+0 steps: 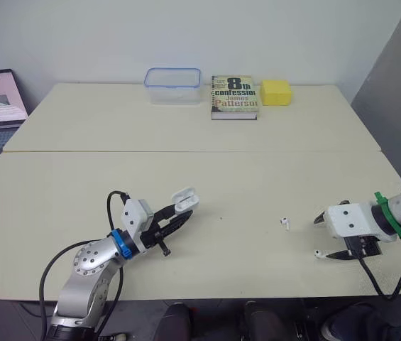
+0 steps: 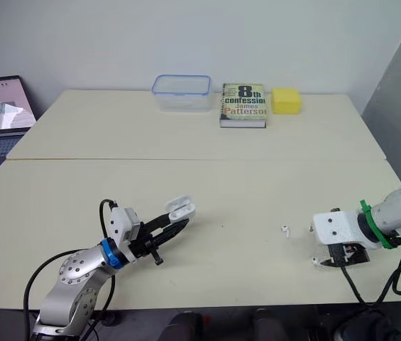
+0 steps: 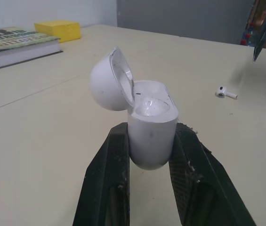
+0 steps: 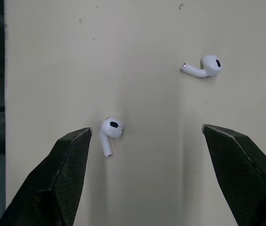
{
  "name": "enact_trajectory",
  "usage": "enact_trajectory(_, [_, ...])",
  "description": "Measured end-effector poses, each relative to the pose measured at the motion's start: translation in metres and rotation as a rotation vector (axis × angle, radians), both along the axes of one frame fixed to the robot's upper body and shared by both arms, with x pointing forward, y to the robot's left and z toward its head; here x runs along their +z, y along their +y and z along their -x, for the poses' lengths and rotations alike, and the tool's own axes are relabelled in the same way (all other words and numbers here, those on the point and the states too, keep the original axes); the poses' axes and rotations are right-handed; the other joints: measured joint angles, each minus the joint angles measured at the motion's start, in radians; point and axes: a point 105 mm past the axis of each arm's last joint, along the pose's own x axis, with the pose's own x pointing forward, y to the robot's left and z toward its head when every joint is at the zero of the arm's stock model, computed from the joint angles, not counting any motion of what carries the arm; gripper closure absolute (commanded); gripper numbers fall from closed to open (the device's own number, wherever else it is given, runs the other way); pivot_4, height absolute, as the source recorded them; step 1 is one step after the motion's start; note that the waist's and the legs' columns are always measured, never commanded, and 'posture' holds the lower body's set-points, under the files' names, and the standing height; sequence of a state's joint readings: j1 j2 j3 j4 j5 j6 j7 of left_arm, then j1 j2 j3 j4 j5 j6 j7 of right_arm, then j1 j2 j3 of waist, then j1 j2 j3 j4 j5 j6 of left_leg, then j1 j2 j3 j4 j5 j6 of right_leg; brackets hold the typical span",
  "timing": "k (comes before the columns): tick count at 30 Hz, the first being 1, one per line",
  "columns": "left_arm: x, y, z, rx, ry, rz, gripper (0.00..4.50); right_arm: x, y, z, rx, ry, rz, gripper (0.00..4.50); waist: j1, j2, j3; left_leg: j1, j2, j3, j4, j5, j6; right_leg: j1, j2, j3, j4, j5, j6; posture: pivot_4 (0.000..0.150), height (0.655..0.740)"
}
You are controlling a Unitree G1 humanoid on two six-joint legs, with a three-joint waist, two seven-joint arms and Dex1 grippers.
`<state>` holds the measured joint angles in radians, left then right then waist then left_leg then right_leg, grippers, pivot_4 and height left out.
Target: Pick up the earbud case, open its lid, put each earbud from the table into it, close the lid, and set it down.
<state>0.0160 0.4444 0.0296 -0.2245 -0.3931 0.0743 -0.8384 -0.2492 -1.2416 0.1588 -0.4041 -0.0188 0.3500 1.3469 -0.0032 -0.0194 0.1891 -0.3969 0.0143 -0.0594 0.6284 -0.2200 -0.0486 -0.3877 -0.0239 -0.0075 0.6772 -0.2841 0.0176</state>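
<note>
The left claw (image 3: 151, 129) was clamped on the case (image 3: 151, 141), whose lid (image 3: 107, 84) stood swung open. Well to the right of the case, the right claw (image 4: 146, 129) was spread wide and empty over the farther earbud (image 4: 109, 133) on the desk (image 1: 257, 185). That earbud sat off-centre, close beside one finger, so centring before closing would likely grip best. Counted: one case and two earbuds, with the nearer earbud (image 1: 284, 223) between the case and the right claw.

The earbud case (image 3: 151, 136) and earbuds (image 4: 110, 132) are white, tool fingers (image 3: 104, 188) black, block (image 1: 275, 91) yellow, table (image 1: 186, 170) cream.
</note>
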Motion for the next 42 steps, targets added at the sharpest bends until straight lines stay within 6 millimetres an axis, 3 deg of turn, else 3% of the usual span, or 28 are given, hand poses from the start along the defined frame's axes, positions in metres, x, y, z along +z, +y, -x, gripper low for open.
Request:
enact_trajectory(5, [0.0, 0.0, 0.0, -0.002, 0.002, 0.0, 3.75, -0.02, 0.014, 0.01, 0.014, 0.066, 0.034, 0.56, 0.001, 0.0, 0.0, -0.001, 0.0, 0.0, 0.0, 0.0, 0.0, 0.0, 0.0, 0.0, 0.0, 0.0, 0.0, 0.15, 0.74])
enact_trajectory(15, [0.0, 0.0, 0.0, -0.002, 0.002, -0.001, 3.75, -0.034, 0.005, 0.006, -0.028, 0.068, 0.099, 0.56, 0.0, 0.0, 0.0, -0.001, 0.0, 0.0, 0.0, 0.0, 0.0, 0.0, 0.0, 0.0, 0.0, 0.0, 0.0, 0.15, 0.74])
enact_trajectory(18, [-0.001, 0.0, 0.001, -0.002, 0.003, -0.001, 3.75, -0.035, 0.005, 0.006, -0.021, 0.067, 0.105, 1.12, 0.0, 0.0, 0.0, 0.0, 0.0, 0.0, 0.0, 0.0, 0.0, 0.0, 0.0, 0.0, 0.0, 0.0, 0.0, 0.15, 0.74])
enact_trajectory(26, [-0.001, 0.0, 0.001, -0.002, 0.003, -0.001, 3.75, -0.038, 0.006, 0.01, 0.005, 0.091, 0.11, 4.0, -0.001, -0.001, -0.001, 0.001, 0.0, 0.0, 0.001, 0.0, 0.0, 0.001, 0.0, 0.0, 0.0, 0.0, 0.0, 0.15, 0.74])
enact_trajectory(32, [-0.001, 0.0, 0.001, -0.002, 0.003, -0.001, 3.75, -0.037, 0.007, 0.009, 0.014, 0.087, 0.109, 4.13, -0.001, -0.001, -0.001, 0.001, 0.0, 0.0, 0.001, 0.0, 0.0, 0.001, 0.0, 0.0, 0.0, 0.0, 0.0, 0.15, 0.74])
enact_trajectory(36, [0.0, -0.001, 0.0, -0.001, 0.001, 0.008, 3.75, -0.025, 0.016, 0.001, 0.0, 0.066, 0.032, 4.13, -0.001, -0.001, 0.0, 0.0, 0.0, 0.001, 0.001, 0.0, 0.0, 0.0, 0.0, 0.0, 0.0, 0.0, 0.0, 0.15, 0.74])
enact_trajectory(40, [0.003, -0.004, -0.001, -0.001, -0.018, 0.025, 3.75, 0.015, 0.043, -0.012, -0.039, 0.009, -0.194, 4.13, -0.001, -0.001, 0.0, 0.0, 0.0, 0.0, 0.001, 0.0, 0.0, 0.0, 0.0, 0.0, 0.0, 0.0, 0.0, 0.15, 0.74])
enact_trajectory(42, [0.005, -0.006, -0.002, 0.002, -0.029, 0.042, 3.75, 0.034, 0.066, -0.016, -0.066, 0.024, -0.391, 4.13, 0.0, -0.001, 0.0, 0.0, 0.0, -0.001, 0.0, 0.0, 0.0, 0.0, 0.0, -0.001, 0.0, 0.0, 0.0, 0.15, 0.74])
